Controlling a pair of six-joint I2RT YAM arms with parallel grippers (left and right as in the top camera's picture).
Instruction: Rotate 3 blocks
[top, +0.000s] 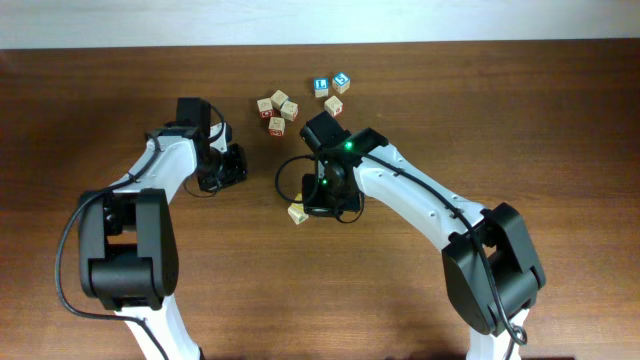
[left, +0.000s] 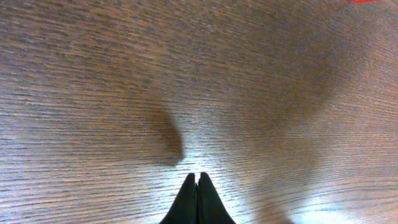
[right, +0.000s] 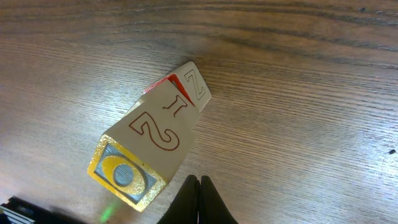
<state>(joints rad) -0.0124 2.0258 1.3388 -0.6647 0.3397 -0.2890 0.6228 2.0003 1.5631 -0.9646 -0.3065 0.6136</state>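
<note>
A tan block with a yellow face (right: 122, 175) and a red "2" on its side lies just left of my right gripper (right: 199, 182), which is shut and holds nothing. Something with a "Z" face (right: 196, 85) and a red edge sits underneath it; I cannot tell whether it is a second cube. From overhead that block (top: 297, 213) lies by the right gripper (top: 322, 203). A block with a red letter face (top: 276, 125) and pale tan blocks (top: 281, 99) cluster farther back. My left gripper (left: 198, 179) is shut over bare wood, left of the cluster (top: 226, 168).
Two blue-faced cubes (top: 320, 86) (top: 342, 81) and a tan cube (top: 334, 104) lie at the back, right of the cluster. The table's far edge (top: 320, 44) runs just behind them. The brown wooden tabletop (top: 560, 120) extends on both sides.
</note>
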